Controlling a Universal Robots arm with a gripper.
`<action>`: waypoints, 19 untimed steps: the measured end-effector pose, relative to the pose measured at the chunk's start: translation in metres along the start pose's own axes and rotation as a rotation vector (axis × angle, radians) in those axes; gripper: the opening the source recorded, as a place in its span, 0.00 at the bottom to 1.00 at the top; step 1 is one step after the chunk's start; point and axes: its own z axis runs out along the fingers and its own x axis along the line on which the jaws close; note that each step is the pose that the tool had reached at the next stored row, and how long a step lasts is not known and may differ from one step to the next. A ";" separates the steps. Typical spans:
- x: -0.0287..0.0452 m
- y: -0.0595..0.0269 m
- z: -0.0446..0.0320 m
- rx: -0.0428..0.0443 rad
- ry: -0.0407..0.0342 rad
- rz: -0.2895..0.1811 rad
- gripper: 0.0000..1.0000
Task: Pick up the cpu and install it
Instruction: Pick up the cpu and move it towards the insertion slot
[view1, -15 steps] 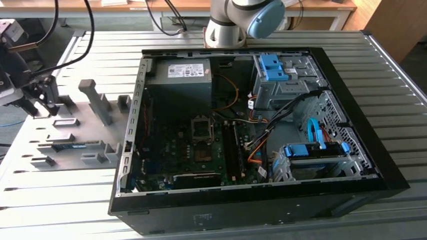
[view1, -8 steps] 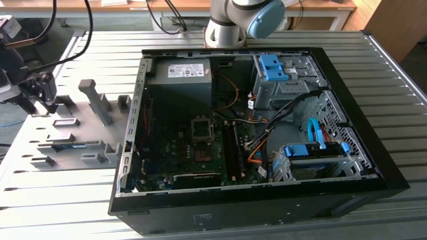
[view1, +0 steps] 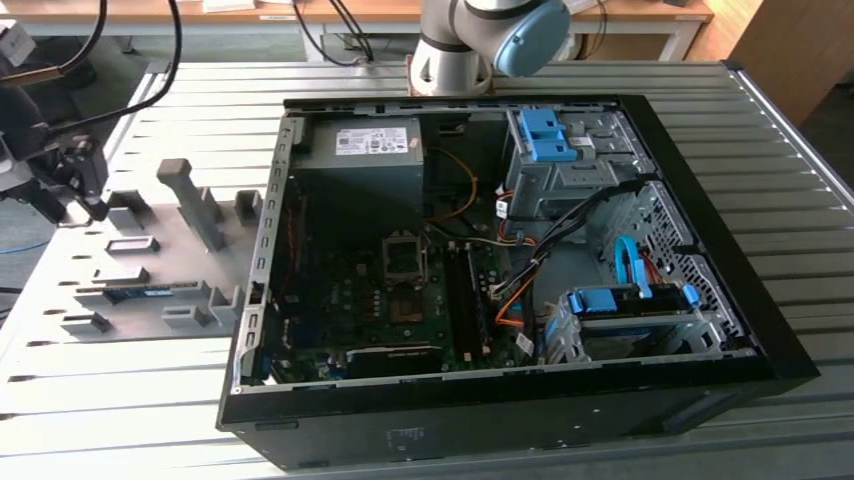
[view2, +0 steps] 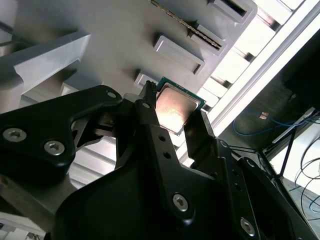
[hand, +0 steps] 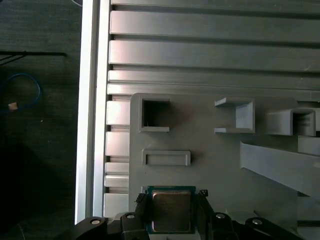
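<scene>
While the gripper bears in on it from two opposite sides, its black bolted jaws closed against the edges, the cpu sits pinched at the tool's tip, a thin square chip with a dull silver-grey metal face framed by a narrow green border, seen in both wrist views. Whether the chip's underside touches anything cannot be told. Just beyond it lies a pale grey moulded tray, matte and smooth, its surface broken by raised rectangular pockets, a square open recess and a slanted fin. A long, narrow memory stick stands on edge in one of the tray's slots, near the chip. The tray rests on a table of bright, ribbed aluminium slats, and past the table's edge a loop of blue cable lies on dark flooring. In the exterior view the tray occupies the exterior view's left of the table, while an open black computer case lies on its side toward the exterior view's right. Inside it, a dark motherboard carries a silver-grey rectangular socket frame, beside a grey boxy power supply, perforated steel drive cages and blue plastic brackets. Behind the case rises the arm's rounded grey-and-blue base.
</scene>
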 end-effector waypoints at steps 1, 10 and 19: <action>0.0000 0.0000 -0.0011 0.0000 0.0001 0.000 0.47; -0.0003 0.0003 -0.0123 0.0000 0.0000 0.000 0.47; -0.0006 0.0005 -0.0225 0.0000 0.0000 0.000 0.47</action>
